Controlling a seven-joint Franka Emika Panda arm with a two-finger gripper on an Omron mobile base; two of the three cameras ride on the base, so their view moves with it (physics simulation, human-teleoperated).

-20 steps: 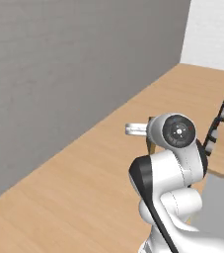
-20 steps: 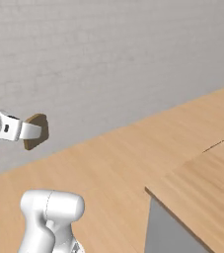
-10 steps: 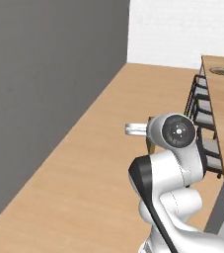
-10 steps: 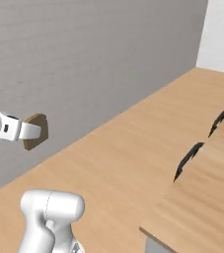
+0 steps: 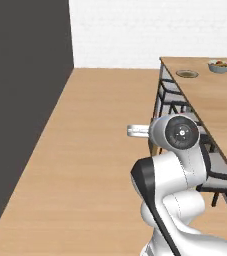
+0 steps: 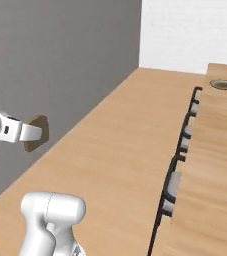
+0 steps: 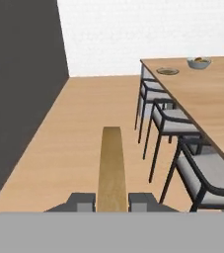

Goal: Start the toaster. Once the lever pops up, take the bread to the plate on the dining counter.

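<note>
Fingers of your white arm's gripper [image 7: 111, 201] are clamped on the thin tan-brown bread slice [image 7: 111, 168], held edge-on over the wood floor, well short of the pale round plate [image 7: 168, 71] on the long light-wood dining counter [image 7: 209, 106].

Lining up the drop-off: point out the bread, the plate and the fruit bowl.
bread [image 7: 111, 168]: hand view, middle of the edge-on slice.
plate [image 7: 168, 71]: hand view, its middle.
fruit bowl [image 7: 199, 63]: hand view, its side wall.

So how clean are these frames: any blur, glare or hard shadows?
Left base view: sharp, flat light, no glare, the dining counter evenly lit. Right base view: the bread crisp, no cast shadow. Hand view: clear out to the plate.
</note>
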